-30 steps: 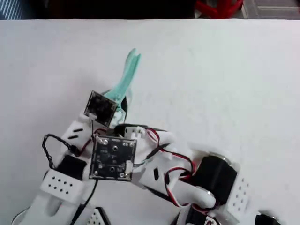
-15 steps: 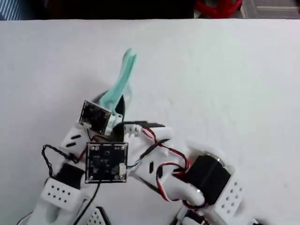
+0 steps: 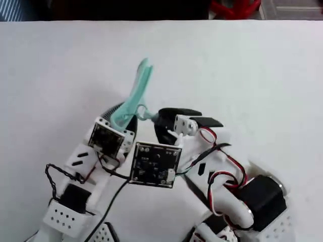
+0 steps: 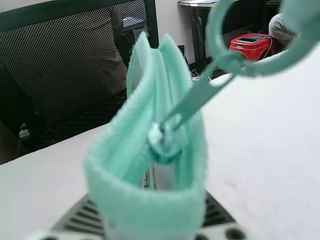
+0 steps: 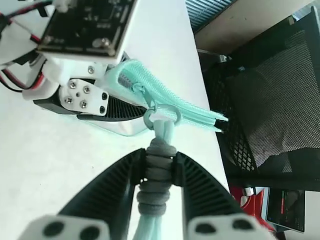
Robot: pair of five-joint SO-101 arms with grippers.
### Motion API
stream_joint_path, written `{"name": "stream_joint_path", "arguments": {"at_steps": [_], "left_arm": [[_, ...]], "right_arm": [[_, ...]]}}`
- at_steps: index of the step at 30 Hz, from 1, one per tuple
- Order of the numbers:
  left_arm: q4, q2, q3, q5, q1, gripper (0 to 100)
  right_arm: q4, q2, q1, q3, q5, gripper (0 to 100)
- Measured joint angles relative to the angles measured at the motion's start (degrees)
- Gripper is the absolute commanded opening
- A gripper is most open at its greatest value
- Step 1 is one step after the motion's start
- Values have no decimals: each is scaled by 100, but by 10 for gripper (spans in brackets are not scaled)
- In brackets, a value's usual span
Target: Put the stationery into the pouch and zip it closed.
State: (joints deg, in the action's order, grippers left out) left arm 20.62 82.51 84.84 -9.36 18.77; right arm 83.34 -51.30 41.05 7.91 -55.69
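A teal pouch (image 3: 135,93) stands on edge on the white table (image 3: 242,75), its far tip pointing away from the arms. My left gripper (image 3: 120,115) is shut on the pouch's near end; up close the pouch (image 4: 150,165) shows its zip slider (image 4: 161,137) and a ring pull (image 4: 250,45). My right gripper (image 3: 160,120) sits just right of the pouch. In its own view the right gripper (image 5: 159,162) is shut on the grey knotted zip cord (image 5: 159,175), which runs to the ring (image 5: 162,116) on the pouch (image 5: 175,105). No loose stationery is visible.
Both arms crowd the table's near middle, wires (image 3: 222,166) looping over the right arm. A black mesh chair (image 5: 270,100) and a red object (image 3: 234,7) lie beyond the far edge. Open table spreads to the right and left of the pouch.
The right arm has swung to the right, and its gripper now shows beside the pouch with the cord in it. The pouch shifted slightly with the left gripper.
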Motion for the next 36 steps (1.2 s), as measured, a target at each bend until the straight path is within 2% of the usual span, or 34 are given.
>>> {"name": "stream_joint_path", "arguments": {"at_steps": [6,8,14,17,21,24,29,36], "left_arm": [[0,0,0,0,-35,24],[0,0,-9,0,-44,24],[0,0,-9,0,-44,24],[0,0,-9,0,-44,24],[0,0,-9,0,-44,24],[0,0,9,0,-44,24],[0,0,26,0,-44,24],[0,0,26,0,-44,24]], "right_arm": [[158,-53,-53,378,527,292],[255,-185,0,378,844,289],[484,-448,905,114,1512,284],[176,-281,870,70,1793,281],[-554,360,457,70,2163,210],[-800,695,448,70,2163,195],[-492,1011,800,-44,1565,195],[-475,1424,888,-79,1433,190]]}}
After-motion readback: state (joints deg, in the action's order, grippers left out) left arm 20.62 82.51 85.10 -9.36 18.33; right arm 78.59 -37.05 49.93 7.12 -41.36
